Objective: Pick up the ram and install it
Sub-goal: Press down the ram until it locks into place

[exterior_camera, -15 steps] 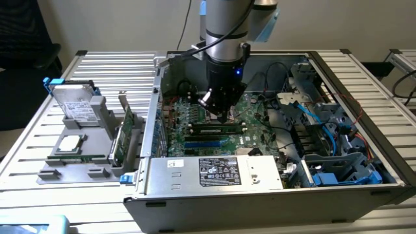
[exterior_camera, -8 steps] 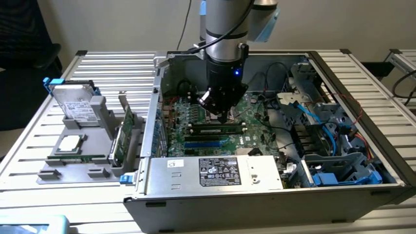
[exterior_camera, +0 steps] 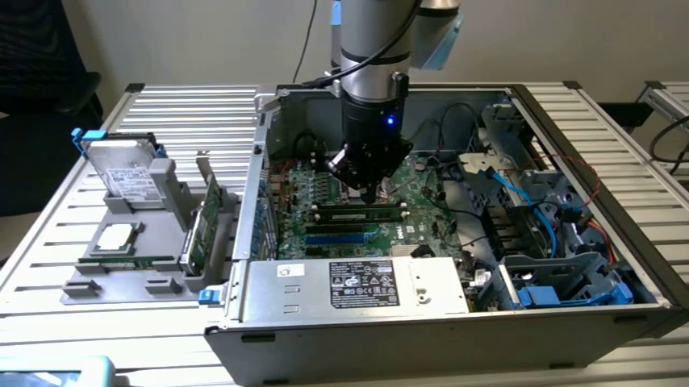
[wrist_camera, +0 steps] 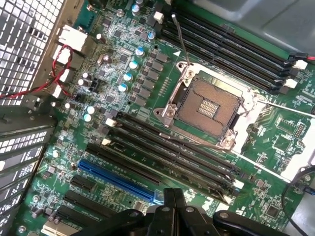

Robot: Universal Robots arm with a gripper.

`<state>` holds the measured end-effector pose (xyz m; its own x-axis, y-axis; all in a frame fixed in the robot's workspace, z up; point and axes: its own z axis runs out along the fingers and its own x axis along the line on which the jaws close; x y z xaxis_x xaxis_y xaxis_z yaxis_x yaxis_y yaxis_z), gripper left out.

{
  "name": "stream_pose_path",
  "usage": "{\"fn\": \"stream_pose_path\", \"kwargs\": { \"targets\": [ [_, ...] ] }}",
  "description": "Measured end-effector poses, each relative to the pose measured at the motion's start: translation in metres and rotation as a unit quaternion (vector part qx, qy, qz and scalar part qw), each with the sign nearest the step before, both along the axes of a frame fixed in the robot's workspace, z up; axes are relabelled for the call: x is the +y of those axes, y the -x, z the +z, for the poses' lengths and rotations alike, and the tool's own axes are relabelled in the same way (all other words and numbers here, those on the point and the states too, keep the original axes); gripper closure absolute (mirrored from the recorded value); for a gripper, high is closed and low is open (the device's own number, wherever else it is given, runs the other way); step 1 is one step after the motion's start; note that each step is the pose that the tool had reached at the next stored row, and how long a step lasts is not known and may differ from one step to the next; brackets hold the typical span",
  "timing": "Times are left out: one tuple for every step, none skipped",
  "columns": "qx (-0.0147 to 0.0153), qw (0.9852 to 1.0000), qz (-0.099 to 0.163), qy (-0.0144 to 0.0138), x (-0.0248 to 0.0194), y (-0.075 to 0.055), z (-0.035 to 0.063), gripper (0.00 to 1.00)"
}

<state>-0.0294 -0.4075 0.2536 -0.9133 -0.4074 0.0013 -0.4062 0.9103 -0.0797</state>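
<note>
In the exterior view, we see the black gripper [exterior_camera: 369, 196] at the end of the grey arm reaching down into the open grey metal computer case [exterior_camera: 431, 322]. It hovers just above the green motherboard [exterior_camera: 356, 218], its jaws clenched together with nothing between them. Directly below the tip lies the ram [exterior_camera: 361, 215], a slim green circuit-board stick with dark chips, seated lengthwise in one of the long black slots. Just beside it, toward the power supply, runs a blue slot [exterior_camera: 339, 239]. On the exterior view's left, a grey plastic tray [exterior_camera: 129, 266] rests on the slatted table [exterior_camera: 64, 242], holding a silver hard drive [exterior_camera: 124, 173] and a broader green expansion card [exterior_camera: 205, 218] standing on edge.

In the wrist view, we see the gripper [wrist_camera: 173, 206] closed, empty, above the motherboard [wrist_camera: 123, 69]. The square metal processor socket [wrist_camera: 209, 105] sits between two banks of long black memory slots [wrist_camera: 172, 157], with a blue slot [wrist_camera: 115, 179] nearer the gripper. We cannot make out the ram here with certainty.
</note>
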Motion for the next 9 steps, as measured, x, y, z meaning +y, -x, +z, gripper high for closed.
{"fn": "stream_pose_path", "kwargs": {
  "targets": [
    [-0.0004, 1.0000, -0.006, 0.0000, 0.0000, 0.0000, 0.0000, 0.89],
    [-0.0008, 0.9999, -0.012, 0.0001, 0.0000, 0.0000, 0.0000, 0.89],
    [-0.0012, 0.9998, -0.017, 0.0000, 0.0000, 0.0000, 0.0000, 0.89],
    [-0.0016, 0.9997, -0.023, 0.0000, 0.0000, 0.0000, 0.0000, 0.89],
    [-0.0021, 0.9996, -0.029, 0.0000, 0.0000, 0.0000, 0.0000, 0.89],
    [-0.0025, 0.9994, -0.034, 0.0000, 0.0000, 0.0000, 0.0000, 0.89],
    [-0.0030, 0.9992, -0.040, 0.0000, 0.0000, 0.0000, 0.0000, 0.89],
    [-0.0034, 0.9989, -0.046, 0.0000, 0.0000, 0.0000, 0.0000, 0.89],
    [-0.0038, 0.9987, -0.052, 0.0000, 0.0000, 0.0000, 0.0000, 0.89]
  ]
}}
